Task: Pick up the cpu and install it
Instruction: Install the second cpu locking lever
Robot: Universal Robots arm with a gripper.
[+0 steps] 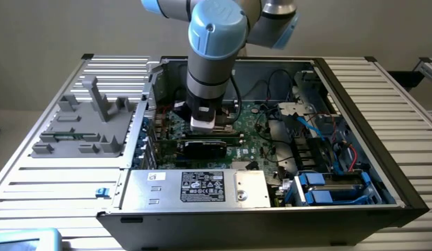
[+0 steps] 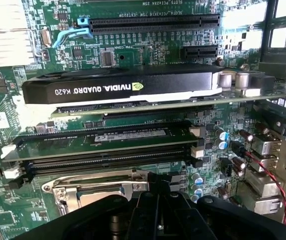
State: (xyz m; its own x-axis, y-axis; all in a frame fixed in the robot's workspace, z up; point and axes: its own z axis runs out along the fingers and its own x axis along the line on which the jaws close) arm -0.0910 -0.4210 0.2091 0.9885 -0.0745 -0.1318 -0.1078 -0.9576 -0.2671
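Note:
In the wrist view my gripper (image 2: 159, 187) is shut, its black fingers meeting just over the edge of a silver metal socket frame (image 2: 77, 186) on the green motherboard (image 2: 148, 47). A flat silvery surface inside that frame looks like the cpu (image 2: 100, 201); the gripper body hides most of it, and nothing shows between the fingers. In the exterior view the gripper (image 1: 203, 124) reaches down into the open computer case (image 1: 355, 130), close above the board.
A black graphics card (image 2: 127, 87) (image 1: 212, 146) stands across the board just beyond the socket, with a memory stick (image 2: 127, 136) seated between them. A power supply (image 1: 201, 185) and blue drive caddies (image 1: 320, 189) line the case front. A grey parts holder (image 1: 83, 130) sits outside, at the exterior view's left.

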